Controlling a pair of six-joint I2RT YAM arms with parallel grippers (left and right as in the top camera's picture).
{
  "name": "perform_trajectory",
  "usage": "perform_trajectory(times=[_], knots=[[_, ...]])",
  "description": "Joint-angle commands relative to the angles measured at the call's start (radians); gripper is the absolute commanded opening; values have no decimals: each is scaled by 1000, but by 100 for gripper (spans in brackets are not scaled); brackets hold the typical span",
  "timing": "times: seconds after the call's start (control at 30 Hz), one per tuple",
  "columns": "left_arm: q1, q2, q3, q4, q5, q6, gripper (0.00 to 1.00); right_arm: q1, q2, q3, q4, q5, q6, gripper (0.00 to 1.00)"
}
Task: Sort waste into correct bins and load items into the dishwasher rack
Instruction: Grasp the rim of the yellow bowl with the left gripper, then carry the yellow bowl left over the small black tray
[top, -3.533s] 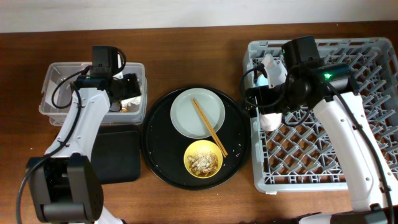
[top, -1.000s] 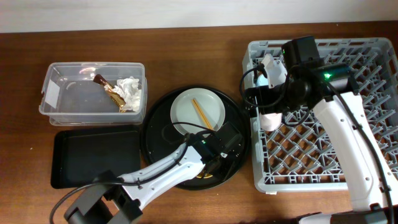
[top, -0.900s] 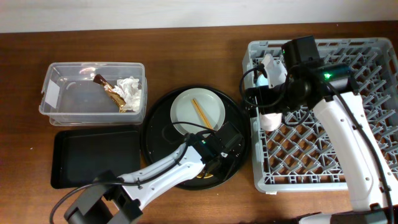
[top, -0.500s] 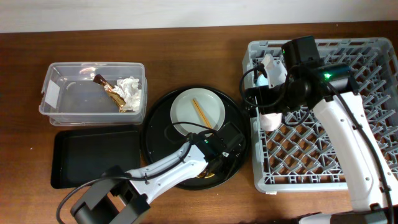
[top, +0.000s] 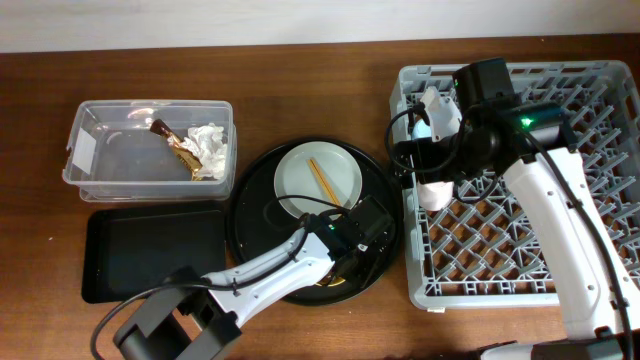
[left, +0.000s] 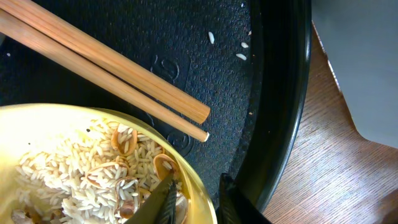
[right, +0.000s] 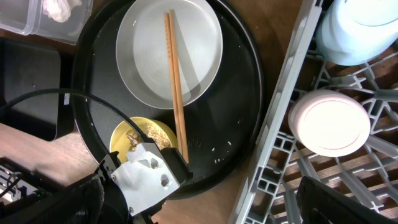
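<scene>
The yellow bowl (left: 50, 121) holds beige flaky food scraps (left: 81, 180) resembling rice grains. It sits directly under the left claw (left: 198, 198), on the round black tray (left: 273, 93). The wooden chopsticks (left: 112, 65) end just ahead of this claw. The left arm reaches low across the tray. One finger is inside the bowl rim and one outside, narrowly spaced; actual clamping cannot be confirmed. The right claw (top: 412, 160) hovers spread wide, empty.

Round black tray (top: 248, 225) sits mid-table — brown wooden table (top: 300, 60) beneath.
</scene>
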Motion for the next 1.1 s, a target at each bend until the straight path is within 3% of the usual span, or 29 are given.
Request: perform_trajectory(times=[0.0,0.2,0.3,0.33,0.67,1.07], knots=[[-3,12,-7,3,-14,-6,22,5,3,-4,0,-9,-10,98],[-22,12,-7,13,-15,-6,19,5,3,-4,0,-9,-10,98],[-23,12,-7,13,-15,-6,4,5,3,-4,0,-8,-10,99],[-23,12,-7,13,-15,-6,3,5,3,-4,0,-9,-10,98],[-14,10,-4,-8,-23,-6,1,5,3,-4,0,-9,-10,98],[156,-153,71,-188,-26,-5,0,5,3,-4,0,-9,-10,98]])
